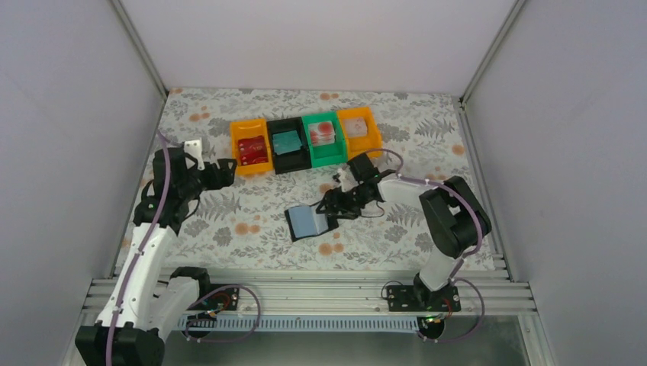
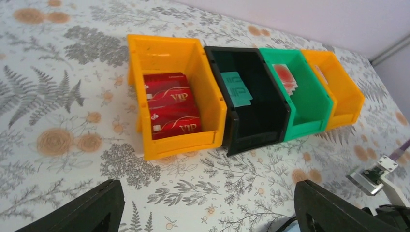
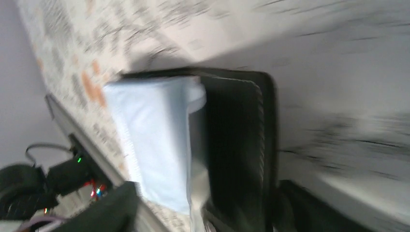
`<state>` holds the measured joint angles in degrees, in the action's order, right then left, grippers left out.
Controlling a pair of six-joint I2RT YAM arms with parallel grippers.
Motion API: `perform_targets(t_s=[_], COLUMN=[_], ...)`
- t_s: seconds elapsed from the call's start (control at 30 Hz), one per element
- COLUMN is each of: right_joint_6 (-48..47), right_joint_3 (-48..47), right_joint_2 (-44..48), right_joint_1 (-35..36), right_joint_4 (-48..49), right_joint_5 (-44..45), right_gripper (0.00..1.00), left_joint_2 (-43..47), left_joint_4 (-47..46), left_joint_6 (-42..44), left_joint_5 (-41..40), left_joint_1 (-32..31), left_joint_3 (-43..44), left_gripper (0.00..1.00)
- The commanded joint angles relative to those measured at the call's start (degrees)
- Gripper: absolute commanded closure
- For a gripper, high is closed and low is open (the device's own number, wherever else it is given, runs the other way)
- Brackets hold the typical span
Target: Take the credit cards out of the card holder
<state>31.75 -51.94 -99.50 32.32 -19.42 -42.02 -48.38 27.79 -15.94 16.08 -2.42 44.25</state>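
A robot test cell in a lab: plain white panels (image 1: pixel 69 130) on metal posts (image 1: pixel 140 46) box in a flowered tablecloth (image 1: pixel 229 229) (the one homely touch), while a left arm (image 1: pixel 145 244) and a right arm (image 1: pixel 450 217) stand bolted to an aluminium rail (image 1: pixel 305 293) trailing loose cables (image 1: pixel 246 299).

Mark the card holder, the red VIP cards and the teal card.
card holder (image 3: pixel 237 145), right wrist view, black cover.
red VIP cards (image 2: pixel 171 104), left wrist view, top card's face.
teal card (image 2: pixel 236 88), left wrist view, centre.
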Motion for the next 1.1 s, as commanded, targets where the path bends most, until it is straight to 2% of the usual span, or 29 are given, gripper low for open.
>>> perform_targets(t_s=[0.0,0.1,0.27,0.4,0.5,0.57,0.67,0.83,0.97,1.07], right_joint_6=[0.2,0.0,-1.3,-0.6,-1.3,-3.3,-9.1,-15.4,-21.0,-22.7], right_joint_3=[1.2,1.2,1.8,9.7,19.5,26.2,32.8,37.5,38.6,40.2], right_joint_2=[6.6,15.0,29.2,39.8,45.6,48.0,47.9,38.4,29.4,26.7], right_joint_1=[-6.5,-13.0,-23.1,-28.5,-29.6,-29.9,-31.3,-32.6,-34.1,-35.2], right_joint_4=[-6.8,-10.0,-5.0,7.6,20.9,31.7,45.2,61.8,71.7,78.1], right_joint_5=[11.0,17.3,33.2,51.9,67.5,74.9,70.4,59.8,54.3,49.3], right_gripper=[0.01,0.01,0.01,0.01,0.01,0.01,0.01,0.01,0.01,0.01], left_joint_2=[2.1,3.6,7.3,9.2,8.5,7.6,6.7,3.4,-1.9,-6.1], left_joint_4=[-1.5,-2.4,-6.5,-13.4,-21.6,-27.3,-38.6,-55.8,-65.9,-72.8], left_joint_6=[-0.7,-0.8,-2.1,-1.9,-3.4,-3.4,5.4,13.6,15.4,16.7], left_joint_5=[-2.2,-3.4,-10.1,-15.7,-25.6,-32.1,-30.8,-24.4,-23.1,-20.7], left_joint_1=[1.7,3.0,6.8,9.1,9.4,9.6,9.9,10.2,10.3,10.3], left_joint_3=[-1.7,-2.9,-7.6,-12.3,-16.8,-20.1,-25.4,-35.2,-39.4,-39.8], left_gripper=[0.09,0.0,0.0,0.0,0.0,0.0,0.0,0.0,0.0,0.0])
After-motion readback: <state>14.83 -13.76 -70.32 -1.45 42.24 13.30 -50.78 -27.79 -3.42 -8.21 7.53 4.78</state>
